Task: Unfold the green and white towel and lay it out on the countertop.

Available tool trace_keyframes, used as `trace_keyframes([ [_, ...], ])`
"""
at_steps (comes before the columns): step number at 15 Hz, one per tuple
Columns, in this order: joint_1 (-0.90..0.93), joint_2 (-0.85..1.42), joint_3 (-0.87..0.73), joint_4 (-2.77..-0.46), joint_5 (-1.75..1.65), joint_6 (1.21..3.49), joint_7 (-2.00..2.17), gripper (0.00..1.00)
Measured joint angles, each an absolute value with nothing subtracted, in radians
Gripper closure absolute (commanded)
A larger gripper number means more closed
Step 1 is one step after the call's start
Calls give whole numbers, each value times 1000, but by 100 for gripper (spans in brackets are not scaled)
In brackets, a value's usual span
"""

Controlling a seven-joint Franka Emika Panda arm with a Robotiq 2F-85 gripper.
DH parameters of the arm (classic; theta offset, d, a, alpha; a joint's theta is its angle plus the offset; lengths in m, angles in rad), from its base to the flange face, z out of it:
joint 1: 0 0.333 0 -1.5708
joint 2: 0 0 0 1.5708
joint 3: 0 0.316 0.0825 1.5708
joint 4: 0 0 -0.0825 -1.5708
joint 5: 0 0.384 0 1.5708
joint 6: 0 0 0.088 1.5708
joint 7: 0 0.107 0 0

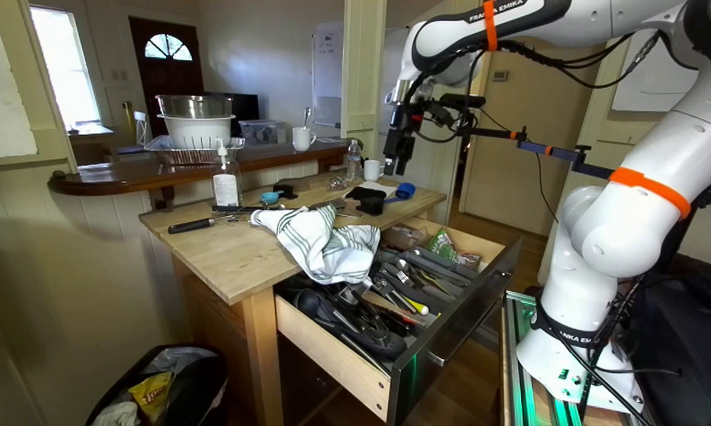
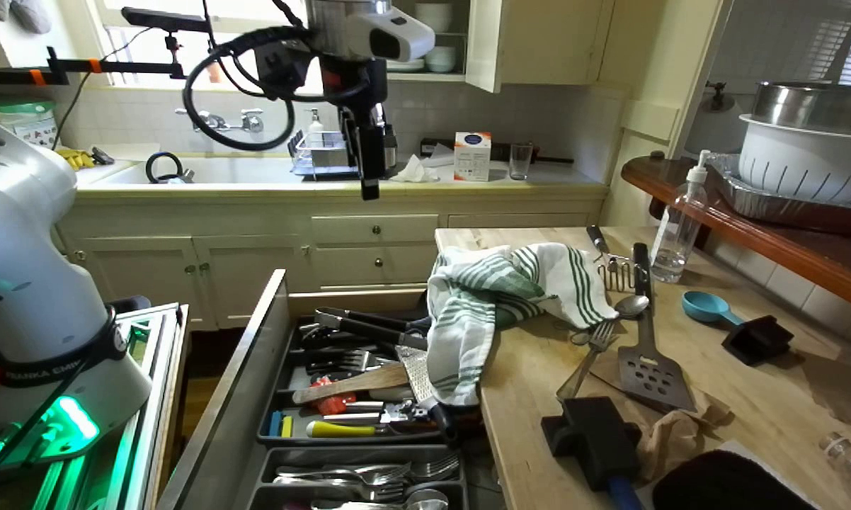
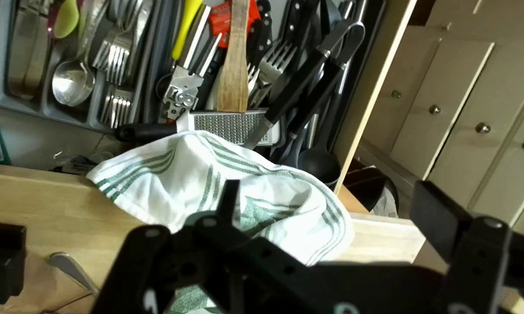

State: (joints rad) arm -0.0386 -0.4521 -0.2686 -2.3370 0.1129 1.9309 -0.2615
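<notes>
Sagging over the drawer-side edge of the surface (image 1: 213, 254), the green and white towel (image 2: 461, 333) lies rumpled, part on top and part drooping over the open drawer (image 1: 332, 355), nearer the corner by the trash bin (image 1: 203, 378) than the opposite corner. The tool (image 3: 327, 192) hangs higher up, well apart from the towel, its fingers (image 3: 230, 198) spread wide. In the drawer, a grey tray (image 3: 44, 111) holds forks (image 3: 116, 56) and a large spoon (image 3: 73, 83); a can opener (image 3: 182, 91), a wooden utensil (image 3: 233, 65), tongs (image 3: 306, 85) and a grater (image 3: 231, 126) crowd alongside, the grater just beside the towel. A green-printed packet (image 1: 443, 244) sits in the section nearest the opposite corner. The trash bin contains a yellow wrapper (image 1: 152, 395) with lettering I cannot read. Along the edge under the raised bar (image 1: 107, 182) stands a pump bottle (image 2: 675, 230) with some clear liquid (image 2: 668, 269) inside, its white label (image 1: 226, 190) in print too small to read. On the bar, a metal utensil (image 1: 307, 116) sticks up from a white mug (image 1: 301, 139), and a foil tray (image 1: 190, 155) carries a white colander (image 1: 199, 131) with a metal bowl (image 1: 194, 106) on it. FRANKA EMIKA runs along the arm (image 1: 444, 36), crossed by an orange band (image 1: 490, 25); the base collar (image 1: 571, 332) shows part of the same name. An orange and white carton (image 2: 472, 157) bears a blue oval mark, its wording illegible.
</notes>
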Motion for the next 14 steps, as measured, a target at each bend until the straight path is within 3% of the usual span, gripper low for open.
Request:
trace_keyframes([
  [7,-57,-83,-218,-2162,269,2140,0,0],
  [14,-134,203,-215,-1895,271,2170,289,0],
])
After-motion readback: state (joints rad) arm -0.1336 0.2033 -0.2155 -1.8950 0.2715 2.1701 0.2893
